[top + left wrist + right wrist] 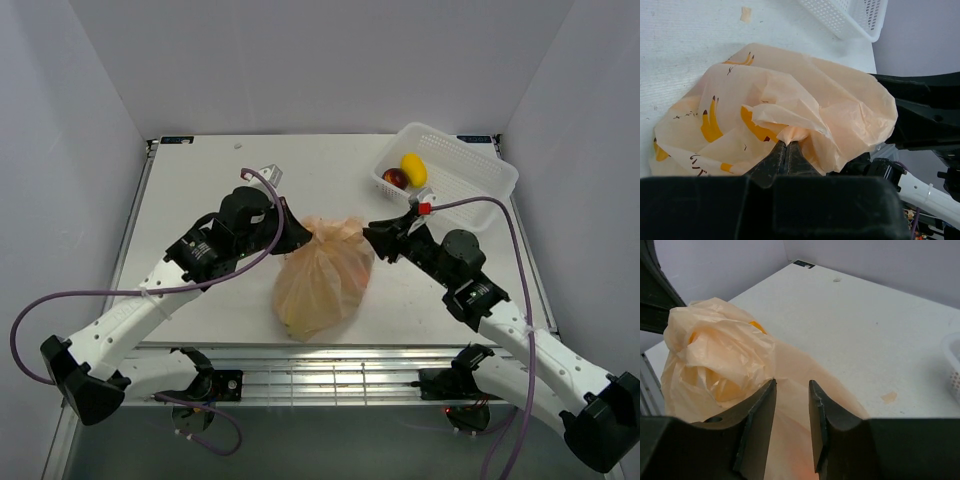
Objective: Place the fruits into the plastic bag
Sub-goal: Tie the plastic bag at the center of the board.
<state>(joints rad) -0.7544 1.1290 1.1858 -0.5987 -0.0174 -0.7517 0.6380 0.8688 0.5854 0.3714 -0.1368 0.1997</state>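
Note:
The peach-orange plastic bag [325, 275] printed with bananas lies bulging at the middle of the table, its top gathered. My left gripper [305, 238] is shut on a fold of the bag's top edge [790, 134]. My right gripper [370, 238] stands at the bag's other side with its jaws apart, and bag film [790, 405] lies loose in the gap between them. A yellow fruit [413, 168] and a dark-red fruit [395, 178] rest in the white basket [470, 165]. What is inside the bag [720, 355] is blurred by the film.
The lattice-walled basket [850, 15] stands at the far right corner of the table. A small scrap of tape [889, 397] sticks to the table top beside the bag. The two arms face each other closely across the bag.

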